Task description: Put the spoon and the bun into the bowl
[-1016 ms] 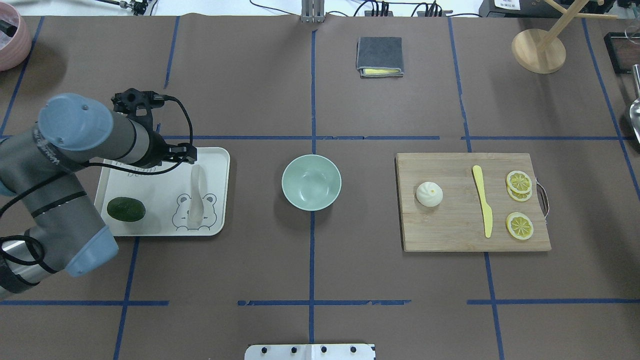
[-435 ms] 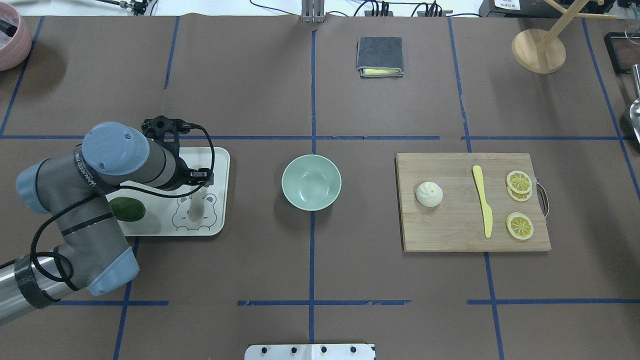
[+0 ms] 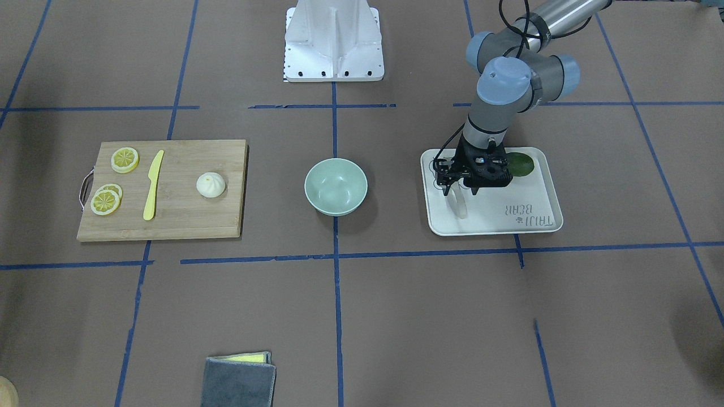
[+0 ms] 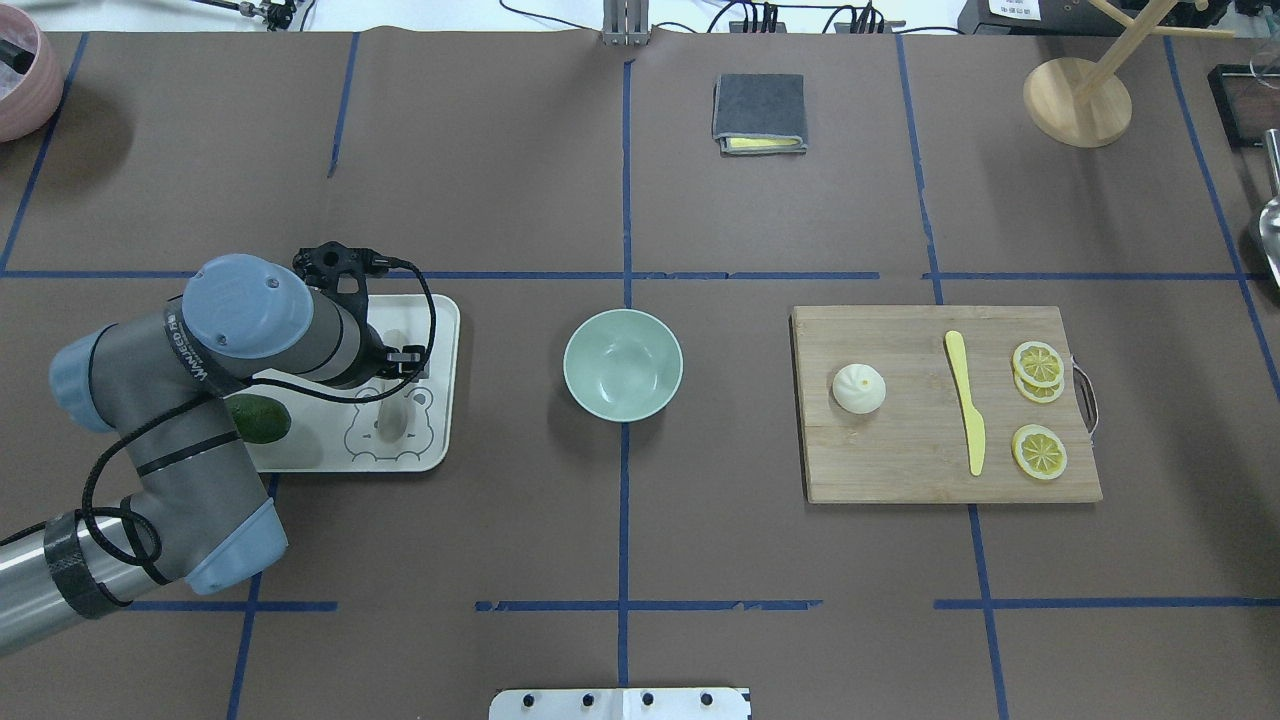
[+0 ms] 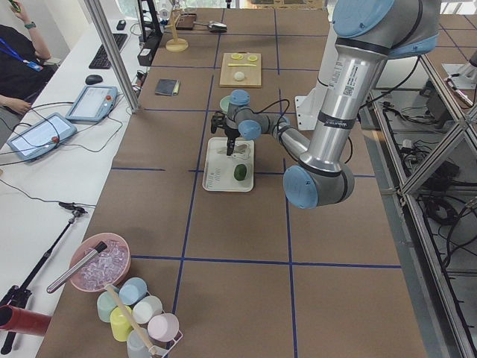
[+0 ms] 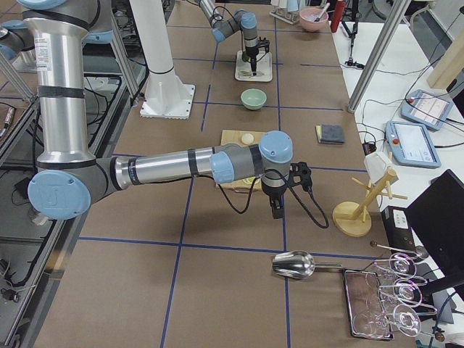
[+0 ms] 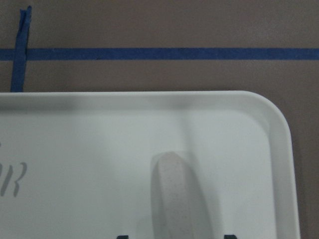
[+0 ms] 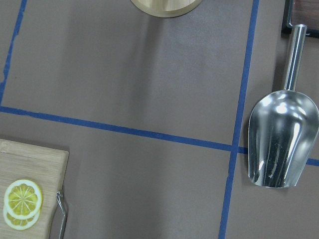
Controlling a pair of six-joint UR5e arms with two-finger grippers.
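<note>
On the white tray [image 4: 440,320], where the spoon [image 7: 174,199] lies flat with its handle between the spread, empty jaws of the left gripper [image 3: 461,189], the rounded handle could be squeezed out sideways if pinched too high, and dropped short of the bowl [image 4: 623,363].

Bench top: I see brown paper [image 4: 800,560] across the whole surface, gridded with blue tape lines [image 4: 623,520].
Far edge: a white desk [image 5: 52,179] runs along it, carrying tablets [image 5: 92,103] and a keyboard [image 5: 99,54].
Post: a metal post [image 5: 112,52] rises at that edge, between bench and desk.
Light: even on my feeds, with soft shadows.
</note>
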